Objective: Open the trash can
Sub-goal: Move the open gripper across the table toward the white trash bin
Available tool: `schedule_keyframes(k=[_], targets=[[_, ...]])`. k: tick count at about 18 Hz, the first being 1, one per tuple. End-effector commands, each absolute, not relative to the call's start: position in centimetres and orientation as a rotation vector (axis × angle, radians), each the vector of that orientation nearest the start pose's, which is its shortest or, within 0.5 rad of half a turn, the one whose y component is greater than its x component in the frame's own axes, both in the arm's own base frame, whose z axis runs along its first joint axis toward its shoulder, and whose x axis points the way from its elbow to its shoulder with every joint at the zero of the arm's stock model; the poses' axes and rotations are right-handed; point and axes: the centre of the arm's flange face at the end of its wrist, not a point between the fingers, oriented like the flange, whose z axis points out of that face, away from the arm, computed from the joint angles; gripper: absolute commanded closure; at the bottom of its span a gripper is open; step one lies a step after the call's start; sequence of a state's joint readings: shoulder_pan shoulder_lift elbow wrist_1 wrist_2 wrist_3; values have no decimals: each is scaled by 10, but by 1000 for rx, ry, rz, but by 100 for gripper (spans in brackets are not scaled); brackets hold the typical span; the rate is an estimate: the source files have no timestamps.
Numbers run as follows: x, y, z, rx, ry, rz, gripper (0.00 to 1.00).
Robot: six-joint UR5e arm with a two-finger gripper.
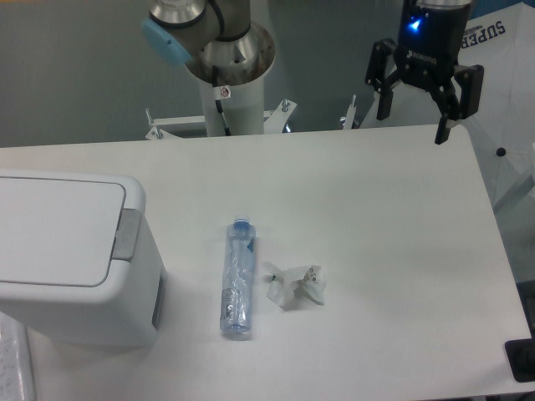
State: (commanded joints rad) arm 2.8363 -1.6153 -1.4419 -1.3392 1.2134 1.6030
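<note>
White table [376, 251]: trash can [71, 259] cut off at left, lid closed; pincer [413, 122] spread, holding nothing.

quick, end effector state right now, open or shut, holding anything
end effector: open, fingers spread, holding nothing, up above the far right edge of the table, well away from the trash can.

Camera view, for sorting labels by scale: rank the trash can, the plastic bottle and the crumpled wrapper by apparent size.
1. Trash can, by far the largest
2. Plastic bottle
3. Crumpled wrapper, the smallest
</note>
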Motion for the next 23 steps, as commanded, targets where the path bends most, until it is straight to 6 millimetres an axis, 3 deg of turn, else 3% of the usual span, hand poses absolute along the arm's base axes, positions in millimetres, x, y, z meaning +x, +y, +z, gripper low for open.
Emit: schedule_keyframes(k=[6, 18, 23], targets=[[-456, 322, 567, -2672, 485, 359, 0], [-441, 338, 586, -2590, 10, 235, 0], [-413, 379, 595, -2530, -205, 180, 0]])
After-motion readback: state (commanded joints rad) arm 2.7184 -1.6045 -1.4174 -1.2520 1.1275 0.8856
